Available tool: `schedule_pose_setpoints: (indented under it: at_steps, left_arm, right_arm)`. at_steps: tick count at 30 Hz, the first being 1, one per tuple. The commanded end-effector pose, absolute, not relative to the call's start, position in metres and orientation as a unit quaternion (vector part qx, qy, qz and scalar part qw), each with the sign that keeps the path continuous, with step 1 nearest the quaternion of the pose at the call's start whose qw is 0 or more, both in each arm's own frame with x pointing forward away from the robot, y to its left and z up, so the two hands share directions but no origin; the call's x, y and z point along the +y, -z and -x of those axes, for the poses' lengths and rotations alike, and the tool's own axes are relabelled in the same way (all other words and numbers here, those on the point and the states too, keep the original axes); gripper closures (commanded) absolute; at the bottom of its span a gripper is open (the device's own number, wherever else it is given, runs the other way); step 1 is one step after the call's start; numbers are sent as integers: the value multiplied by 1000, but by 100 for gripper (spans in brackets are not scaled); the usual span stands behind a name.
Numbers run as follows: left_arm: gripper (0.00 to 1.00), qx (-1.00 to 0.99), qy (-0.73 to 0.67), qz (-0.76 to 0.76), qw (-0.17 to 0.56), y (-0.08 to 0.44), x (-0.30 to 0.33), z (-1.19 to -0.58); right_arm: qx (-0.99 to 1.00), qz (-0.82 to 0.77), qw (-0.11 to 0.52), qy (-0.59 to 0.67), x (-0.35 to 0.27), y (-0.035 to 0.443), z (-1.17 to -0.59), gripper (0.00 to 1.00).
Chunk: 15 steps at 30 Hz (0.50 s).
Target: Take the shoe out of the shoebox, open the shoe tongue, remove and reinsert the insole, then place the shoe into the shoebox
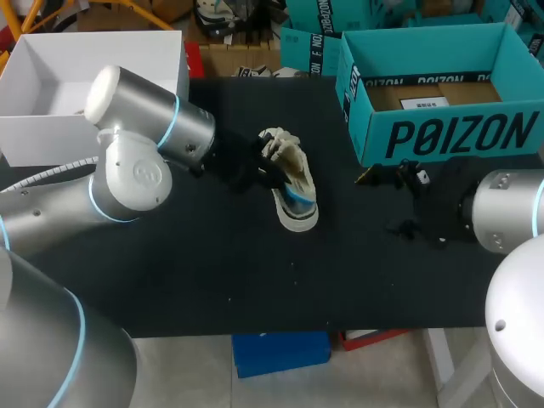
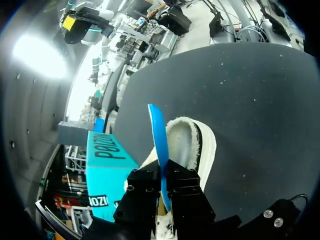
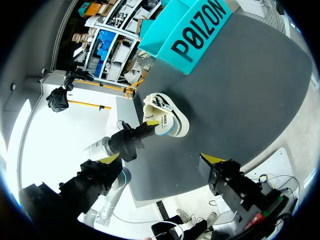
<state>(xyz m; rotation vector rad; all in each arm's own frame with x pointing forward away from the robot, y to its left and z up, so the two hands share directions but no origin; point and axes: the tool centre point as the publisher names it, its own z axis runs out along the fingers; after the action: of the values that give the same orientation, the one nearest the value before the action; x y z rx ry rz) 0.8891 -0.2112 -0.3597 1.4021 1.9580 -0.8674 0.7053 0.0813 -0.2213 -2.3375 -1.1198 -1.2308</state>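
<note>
Pinching the blue insole [image 2: 156,132], my left hand [image 2: 164,184] sits at the shoe's [image 1: 295,194] nine o'clock, nearer than my spread right hand [image 3: 161,159].

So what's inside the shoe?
A thin blue insole sticks up out of the white low-top shoe, pinched by the left hand. Behind it shows fluffy cream lining. Deeper inside is hidden by the hand.

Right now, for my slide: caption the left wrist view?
Left gripper shut on a thin blue insole at the opening of the white fleece-lined shoe on the black table.
</note>
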Motion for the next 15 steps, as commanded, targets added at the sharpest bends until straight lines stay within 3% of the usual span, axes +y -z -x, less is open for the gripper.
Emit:
schedule_pose_setpoints:
  at_steps: [1,15]
  left_arm:
    - [100,740,290,-529,298,360,-213,-893]
    - [100,753,211,-537,316,366,-207,-910]
  right_arm:
    - [-346,815,78,458,84,227,-699,0]
    - [-346,815,78,458,84,227,-699,0]
